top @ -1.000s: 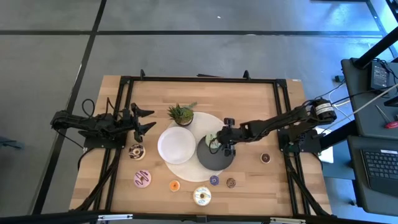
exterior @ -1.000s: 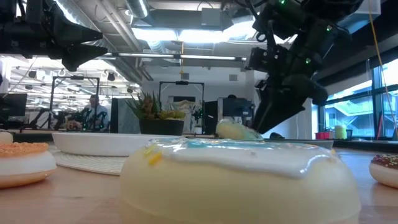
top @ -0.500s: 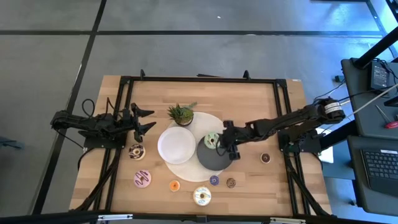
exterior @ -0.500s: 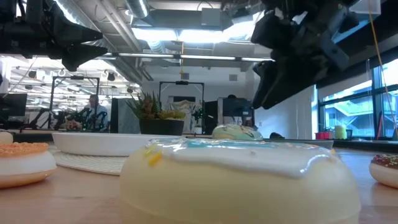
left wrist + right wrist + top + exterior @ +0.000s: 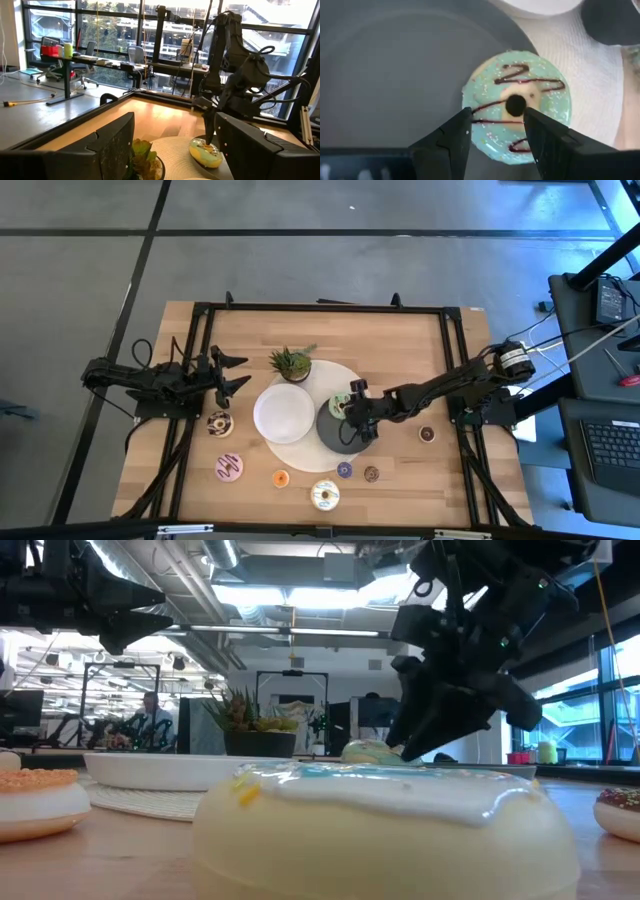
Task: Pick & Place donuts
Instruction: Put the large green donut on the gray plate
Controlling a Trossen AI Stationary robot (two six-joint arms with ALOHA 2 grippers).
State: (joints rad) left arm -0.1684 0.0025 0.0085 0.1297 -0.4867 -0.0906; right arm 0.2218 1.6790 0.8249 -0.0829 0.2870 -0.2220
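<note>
Right gripper (image 5: pixel 349 408) over green donut (image 5: pixel 339 406), fingers (image 5: pixel 451 135) spread apart, gripping nothing. Donut lies on far-left edge of dark plate (image 5: pixel 350 434). Left gripper (image 5: pixel 238 371) waits at table's left, fingers open.

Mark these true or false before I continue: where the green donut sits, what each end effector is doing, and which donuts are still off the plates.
1. The green-iced donut lies on the dark grey plate. True.
2. The right end effector grips the donut. False: it is open, fingers above the donut.
3. The left end effector is over the white plate. False: it waits at the table's left, open.
4. The pink donut lies on bare table. True.
5. The white plate holds two donuts. False: nothing shows on it.
</note>
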